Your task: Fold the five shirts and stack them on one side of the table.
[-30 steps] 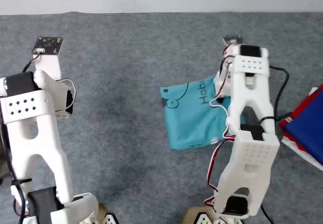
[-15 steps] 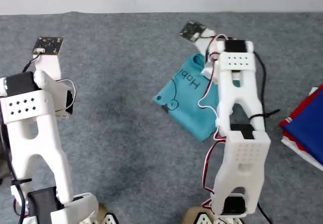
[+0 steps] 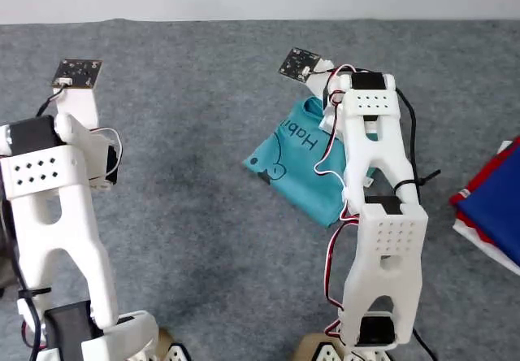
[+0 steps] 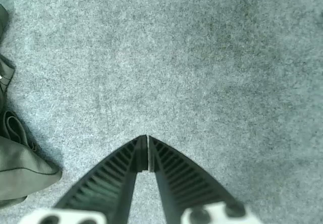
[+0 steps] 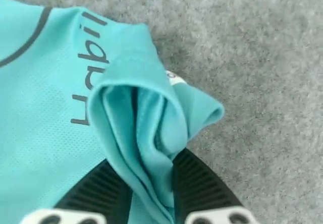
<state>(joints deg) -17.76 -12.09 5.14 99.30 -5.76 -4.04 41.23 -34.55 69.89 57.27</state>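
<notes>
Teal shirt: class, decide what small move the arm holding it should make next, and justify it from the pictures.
Probably open the pincer, let go of the shirt where it lies and move away. The right pincer is shut on a bunched edge of the teal shirt, which looks folded and lies on the table.

two arms (image 3: 50,174) (image 3: 378,174), one teal shirt (image 3: 296,170)
</notes>
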